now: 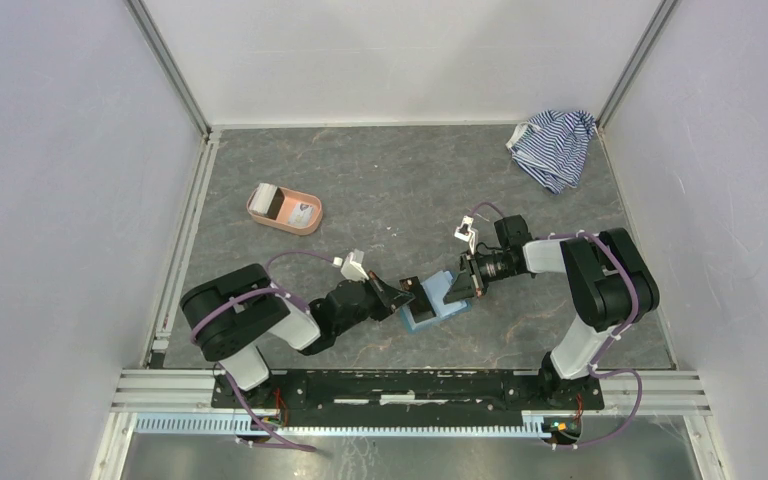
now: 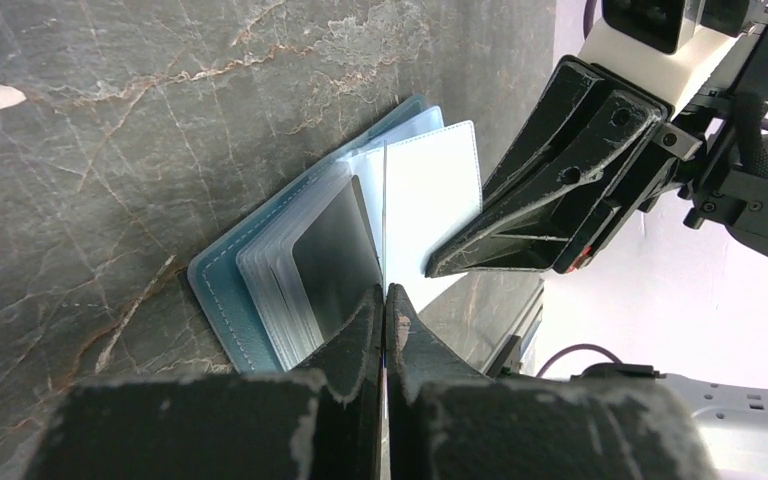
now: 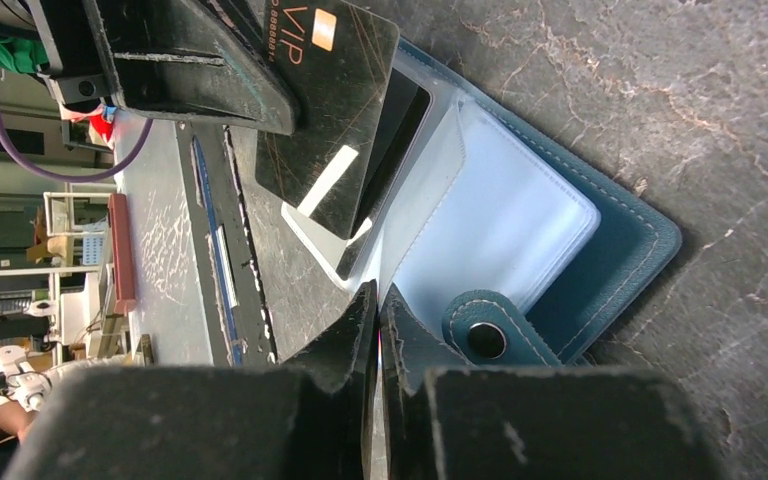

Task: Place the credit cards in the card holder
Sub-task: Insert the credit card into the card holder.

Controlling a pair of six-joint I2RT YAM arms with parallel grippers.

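My left gripper is pressed shut on a dark card. I see it edge-on from my own wrist and, from the other wrist, as a black face marked VIP. Its free end points at the open holder just ahead of me. My right gripper faces the left one, close to it. It is pinched narrow on a clear sleeve of that holder, lifting the leaf so a pocket gapes between the two grippers. The holder lies on the bench under both, with its snap tab just beside my right gripper.

I judge the task to be mid-insertion. The card is lined up with the pocket mouth and touching or nearly touching it, but most of its length stands outside, so it isn't seated. A dark shape lies in a sleeve just behind it; I can't tell whether that is a card already stowed. Well away from my left gripper, the pink tray holds whitish and dark bits that look like more cards, so I reckon some are left to fetch.
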